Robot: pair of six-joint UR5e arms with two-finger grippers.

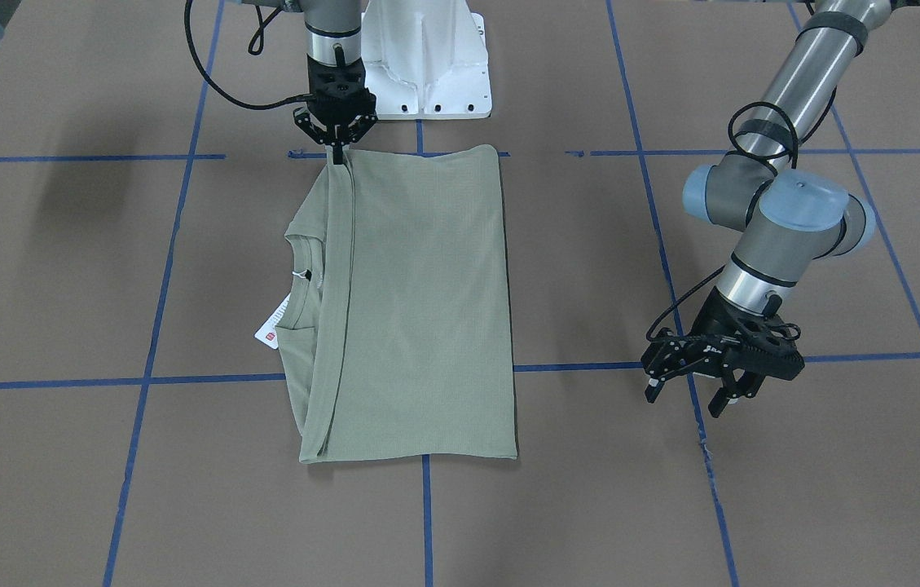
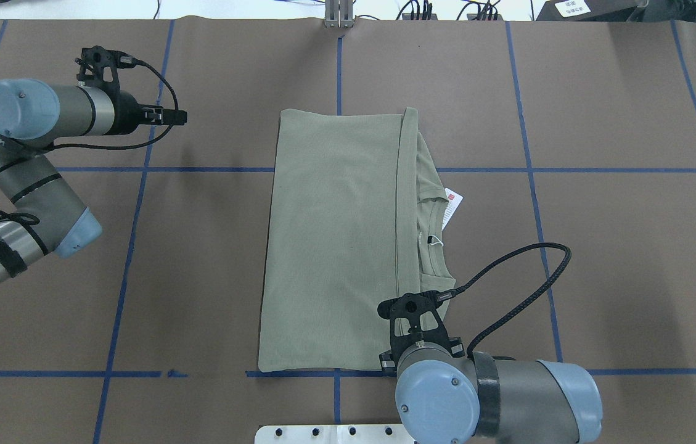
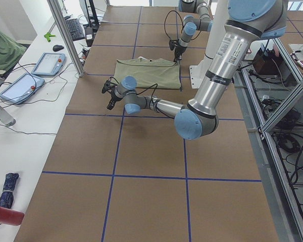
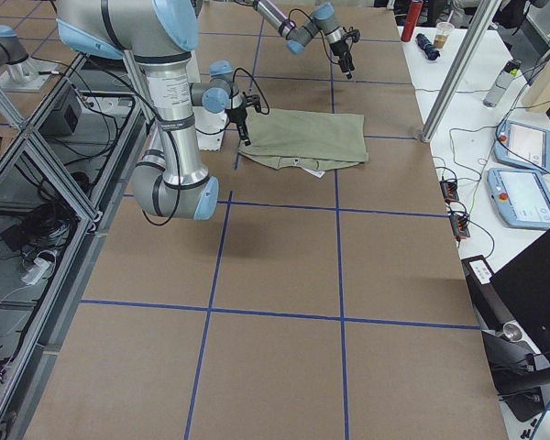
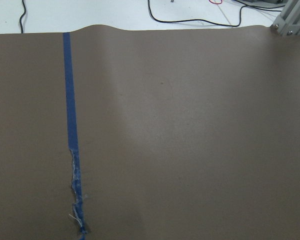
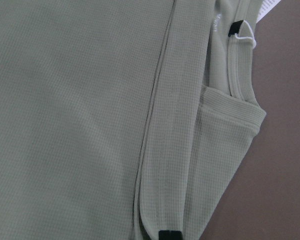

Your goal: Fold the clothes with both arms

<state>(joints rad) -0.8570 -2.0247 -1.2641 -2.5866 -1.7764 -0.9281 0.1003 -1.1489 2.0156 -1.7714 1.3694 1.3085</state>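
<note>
In the front view the right fingers point(image 1: 337, 153) pinch the upper left corner of the shirt point(image 1: 419, 302); the left fingers point(image 2: 176, 115) stand open, well apart.

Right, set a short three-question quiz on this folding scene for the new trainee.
1. True or false: the left end effector is open and clear of the shirt.
2. The white hang tag sticks out on which side of the shirt? A: the robot's left. B: the robot's right. C: the edge farthest from the robot.
3. Which end effector is closed on the shirt's corner nearest the white base?

Key: 1 true; 2 B; 3 the right end effector.
</note>
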